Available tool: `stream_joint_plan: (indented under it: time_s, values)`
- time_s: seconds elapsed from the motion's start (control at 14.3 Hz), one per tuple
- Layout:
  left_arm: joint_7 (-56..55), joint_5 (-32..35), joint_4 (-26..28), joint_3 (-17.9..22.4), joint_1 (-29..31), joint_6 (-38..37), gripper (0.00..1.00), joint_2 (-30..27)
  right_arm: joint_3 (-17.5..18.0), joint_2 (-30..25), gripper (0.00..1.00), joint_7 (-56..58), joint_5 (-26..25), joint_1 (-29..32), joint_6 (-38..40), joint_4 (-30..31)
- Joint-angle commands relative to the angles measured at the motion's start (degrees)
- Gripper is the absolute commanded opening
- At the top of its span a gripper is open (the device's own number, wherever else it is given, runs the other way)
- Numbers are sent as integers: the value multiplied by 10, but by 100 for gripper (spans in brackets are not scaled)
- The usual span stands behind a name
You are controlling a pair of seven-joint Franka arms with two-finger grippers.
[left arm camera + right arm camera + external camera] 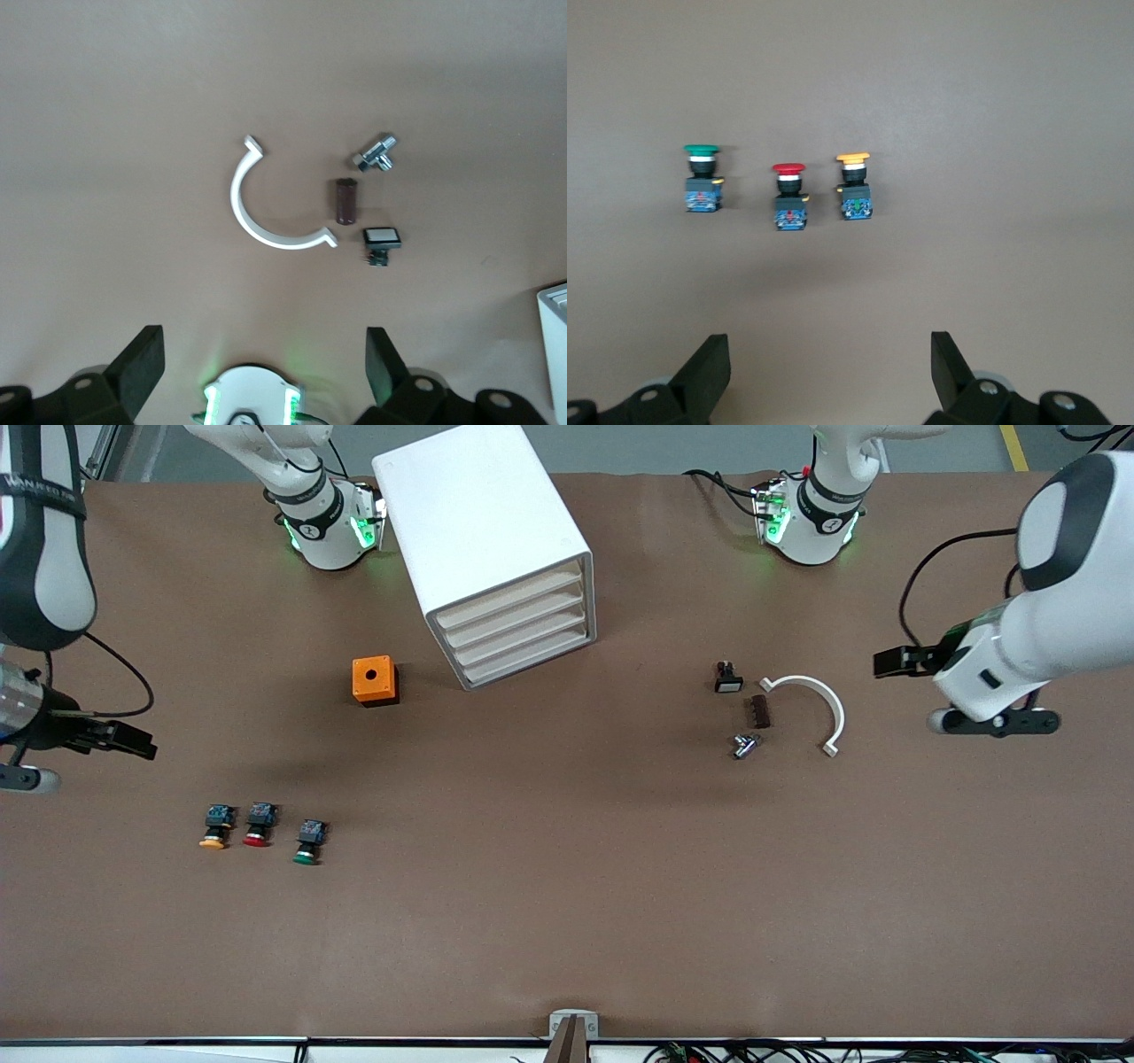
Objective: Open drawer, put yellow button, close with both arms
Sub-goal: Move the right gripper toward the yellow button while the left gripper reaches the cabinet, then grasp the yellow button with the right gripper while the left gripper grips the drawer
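Note:
The white cabinet stands between the two arm bases, with all its drawers shut; the drawer is the uppermost one. The yellow button lies on the table toward the right arm's end, with a red one and a green one beside it. My right gripper hangs open and empty over the table by these buttons, at the edge of the front view. My left gripper hangs open and empty over the left arm's end of the table.
An orange box with a hole in its top sits beside the cabinet. Toward the left arm's end lie a white half-ring clamp, a small switch, a brown cylinder and a metal fitting.

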State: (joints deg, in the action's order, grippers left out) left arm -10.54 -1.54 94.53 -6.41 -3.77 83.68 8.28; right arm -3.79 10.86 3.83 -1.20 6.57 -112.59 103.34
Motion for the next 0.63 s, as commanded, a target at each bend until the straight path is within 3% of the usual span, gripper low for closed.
stream_joint_plan:
  time_s: [0.0, 0.35, 0.56]
  values:
    - [-85, -43, -28, -30, -8, -30, 100, 32, 8, 42, 100, 9, -1, 14, -43, 5]
    - [-377, -201, -80, -37, -62, -83, 100, 122, 11, 127, 100, 16, 1, 39, -125, 10]
    - [-537, -310, -110, -38, -77, -83, 100, 187, 11, 173, 100, 47, 34, 42, -172, 10]
